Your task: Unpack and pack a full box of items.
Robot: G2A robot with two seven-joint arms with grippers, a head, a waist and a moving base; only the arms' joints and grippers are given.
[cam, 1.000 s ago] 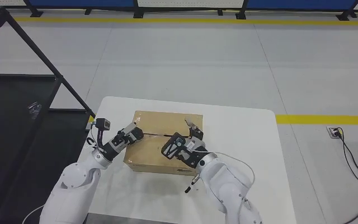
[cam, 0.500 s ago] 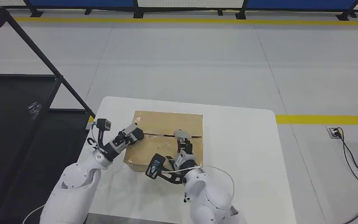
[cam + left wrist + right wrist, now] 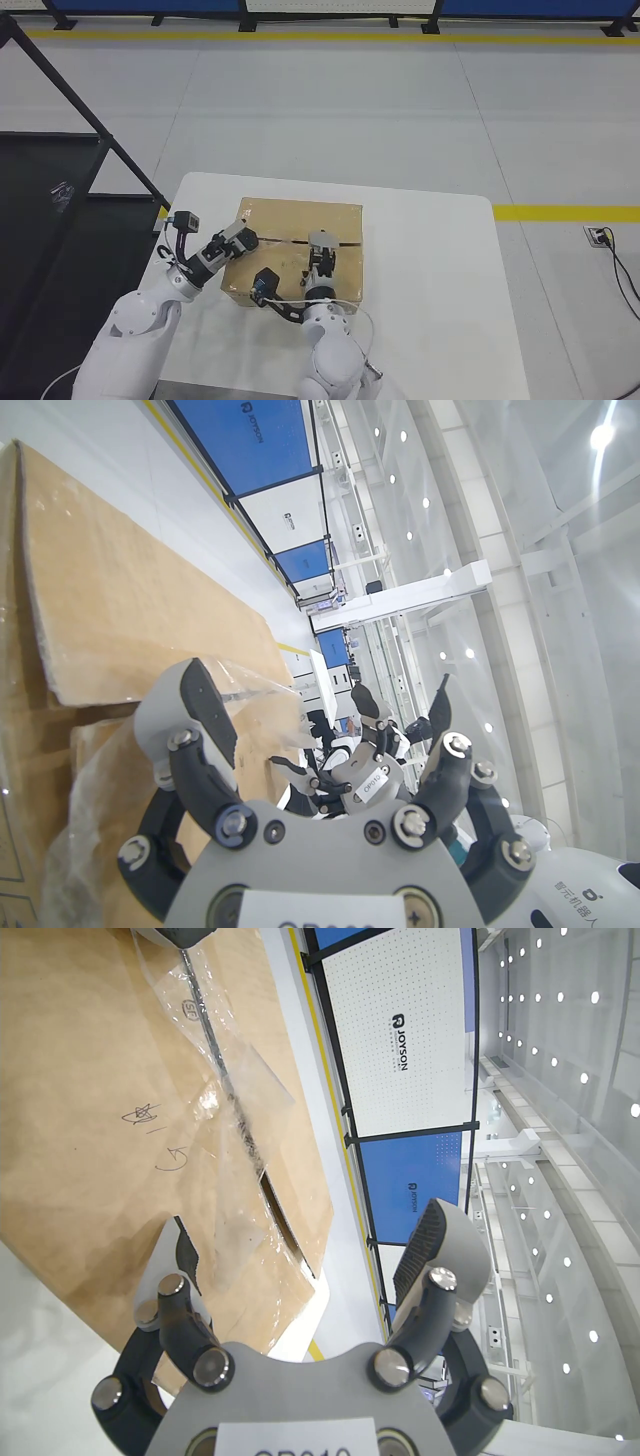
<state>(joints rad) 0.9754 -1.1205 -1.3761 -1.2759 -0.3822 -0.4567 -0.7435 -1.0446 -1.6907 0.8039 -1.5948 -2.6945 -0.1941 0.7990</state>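
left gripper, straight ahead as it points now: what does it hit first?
Probably the cardboard box: one finger of the left gripper sits right at its taped end. The midline runs along the box top toward the right gripper, next in line. Depth unclear.

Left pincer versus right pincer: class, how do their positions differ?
The left pincer sits at the cardboard box's left end; the right pincer is over its top. Left pincer's arm lies beside the box, right pincer's at its near edge. Both are open, empty.
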